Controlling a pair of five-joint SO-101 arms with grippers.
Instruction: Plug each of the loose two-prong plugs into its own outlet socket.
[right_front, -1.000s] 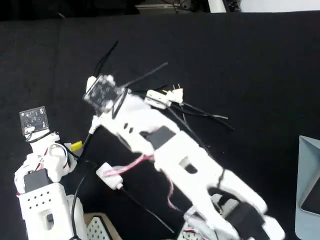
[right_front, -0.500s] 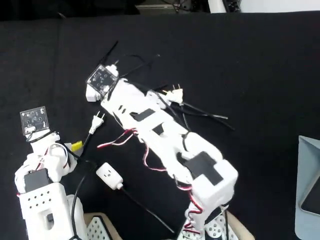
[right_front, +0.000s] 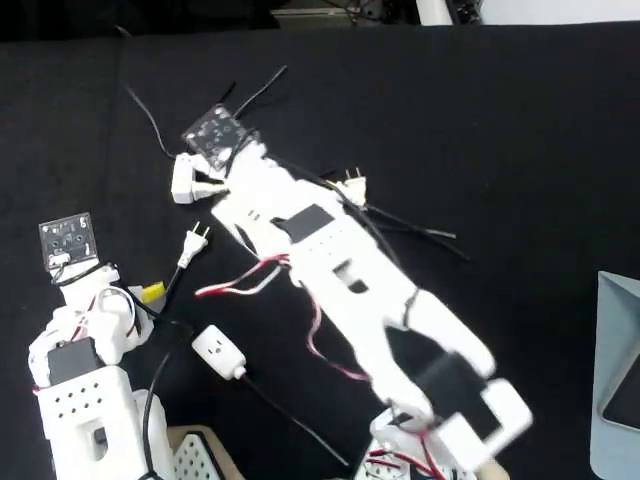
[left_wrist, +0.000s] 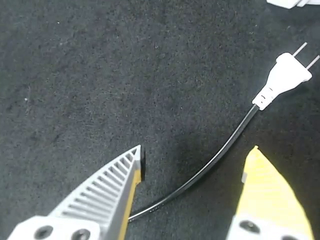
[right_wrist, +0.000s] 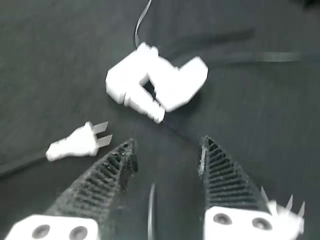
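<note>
A white outlet block with a white plug body against it lies just beyond my open right gripper; from above, the block sits at the far left beside the right wrist. A loose two-prong plug on a black cord lies beside the right gripper's fingers. That plug also lies ahead of my open left gripper, whose jaws straddle its cord. Another plug rests mid-table. A second outlet lies near the left arm's base.
Black cords trail over the black cloth around the right arm. A grey bin stands at the right edge. The left arm sits folded at the front left, its yellow finger near the cord.
The right arm shifted a little, turning and lowering its gripper. The loose plug and second outlet stayed in place. The left arm stayed still.
</note>
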